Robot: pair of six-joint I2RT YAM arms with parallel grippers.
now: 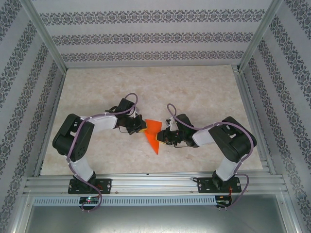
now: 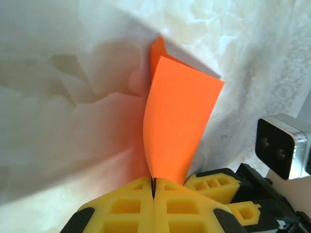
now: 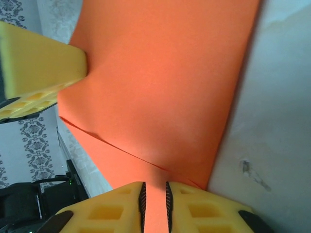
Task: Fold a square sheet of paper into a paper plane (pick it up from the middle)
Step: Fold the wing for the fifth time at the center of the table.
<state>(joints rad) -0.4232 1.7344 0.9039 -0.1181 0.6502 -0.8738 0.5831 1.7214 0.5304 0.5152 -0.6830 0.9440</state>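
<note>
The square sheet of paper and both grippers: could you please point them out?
square sheet of paper (image 1: 153,133), top external view, middle of its orange face.
left gripper (image 2: 153,187), left wrist view, where its yellow fingertips meet.
right gripper (image 3: 154,194), right wrist view, gap between its yellow fingertips.

We see plain bright orange-red paper (image 1: 153,133) on a cream, marble-veined bench (image 1: 204,87). The walls (image 1: 146,36) are white with dark grey bands of floral ornament. The arms (image 1: 80,141) are black and white with purple cables (image 1: 127,97). The left pincer (image 2: 153,187) and right pincer (image 3: 154,194) are yellow.
</note>
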